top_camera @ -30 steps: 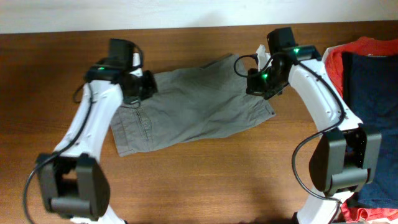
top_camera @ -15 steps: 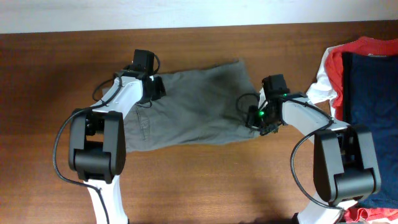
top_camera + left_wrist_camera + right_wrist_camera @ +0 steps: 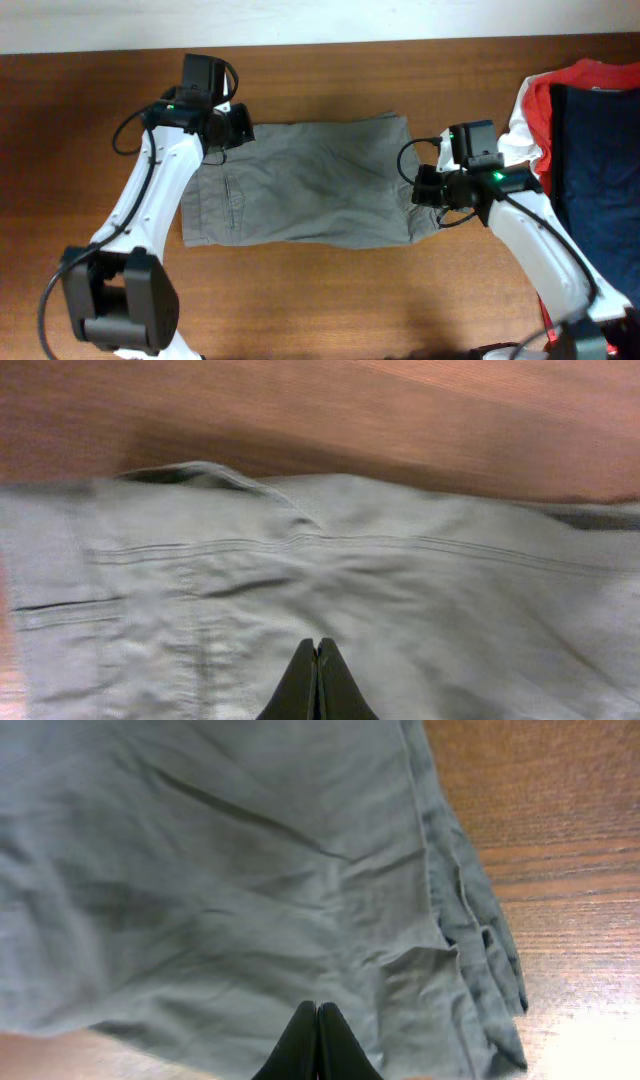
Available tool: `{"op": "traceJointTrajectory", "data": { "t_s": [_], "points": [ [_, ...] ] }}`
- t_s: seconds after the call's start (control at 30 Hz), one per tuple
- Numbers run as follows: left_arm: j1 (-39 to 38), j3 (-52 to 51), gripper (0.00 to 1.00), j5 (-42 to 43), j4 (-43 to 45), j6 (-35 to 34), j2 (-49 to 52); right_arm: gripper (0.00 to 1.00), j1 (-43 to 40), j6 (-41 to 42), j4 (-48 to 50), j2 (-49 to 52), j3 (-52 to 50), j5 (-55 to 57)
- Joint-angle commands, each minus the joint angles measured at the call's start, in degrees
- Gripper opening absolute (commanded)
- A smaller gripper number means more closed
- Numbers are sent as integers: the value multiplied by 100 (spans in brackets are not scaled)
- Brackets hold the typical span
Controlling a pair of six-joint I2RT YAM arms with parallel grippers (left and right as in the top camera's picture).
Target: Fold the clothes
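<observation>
The clothes (image 3: 310, 185) are one grey-olive pair of shorts, spread flat and roughly rectangular on the wooden table (image 3: 330, 300). My left gripper (image 3: 238, 128) is at the shorts' far left corner. In the left wrist view it (image 3: 317, 648) is shut, its tips over seamed cloth (image 3: 400, 590) with no fold showing between them. My right gripper (image 3: 422, 190) is at the shorts' right edge. In the right wrist view it (image 3: 318, 1010) is shut too, well above wrinkled cloth (image 3: 230, 870) near a layered hem (image 3: 470, 920). No cloth shows pinched there either.
A red-orange garment (image 3: 540, 100) with a navy blue garment (image 3: 600, 170) on top lies piled at the table's right edge, close to my right arm. A pale wall strip (image 3: 300, 20) runs along the table's back edge.
The shorts lay tilted and now lie straight and flatter. My right gripper has moved from their far right corner toward me, to the right edge. My left gripper stays by the far left corner.
</observation>
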Motion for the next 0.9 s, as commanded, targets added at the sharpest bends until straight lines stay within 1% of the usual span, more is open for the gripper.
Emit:
{"op": "traceJointTrajectory", "data": {
  "t_s": [0.0,0.03,0.1,0.17,0.2,0.27,0.3,0.37,0.43,0.5,0.53,0.57,0.6,0.63,0.67,0.7,0.73,0.8,0.83,0.87],
  "points": [
    [0,-48,0,-981,236,92,719,4,35,-103,1001,1198,-9,258],
    [7,-48,0,-990,474,94,1073,4,35,-114,1377,1644,-9,258],
    [66,-48,0,-1193,745,92,1545,4,35,-144,1692,2247,-9,260],
    [212,-48,0,-1237,927,92,2061,4,33,-24,1661,2846,-9,260],
    [278,-48,1,-1237,929,90,2221,4,17,103,1307,2944,-9,286],
    [343,-48,0,-1213,686,92,2326,4,11,173,509,2822,-9,385],
    [343,-48,0,-1193,442,92,2308,4,-20,612,-131,2546,-9,852],
    [284,-48,0,-1056,179,92,2308,4,-17,789,-824,1932,-9,1547],
    [214,-48,0,-592,61,94,2258,4,-20,787,-1003,1462,-9,1591],
    [127,-48,0,-273,-94,96,1902,4,-20,778,-1064,1163,-7,1578],
    [4,-48,0,-264,-293,96,1386,4,-20,343,-1058,986,-7,1344],
    [-72,-48,0,-264,-376,94,920,4,-20,308,-1058,857,-7,1303],
    [-103,-48,0,-267,-380,92,586,4,-20,297,-1003,702,-2,1198],
    [-96,-48,0,-269,-291,92,177,4,-11,-208,-872,452,76,560],
    [-96,-48,0,-365,-229,92,-61,4,-7,-409,-866,376,155,72],
    [-90,-48,0,-442,-234,92,-127,4,-2,-544,-848,363,221,-319],
    [-85,-48,0,-439,-348,92,-81,4,28,-555,-737,367,219,-391],
    [-85,-48,0,-673,-564,92,208,4,131,-553,-90,409,219,-391],
    [-70,-48,0,-896,-557,90,380,4,197,-553,562,461,219,-385],
    [79,-48,0,-896,-533,46,592,4,234,-546,1123,546,219,-262]
  ]
}}
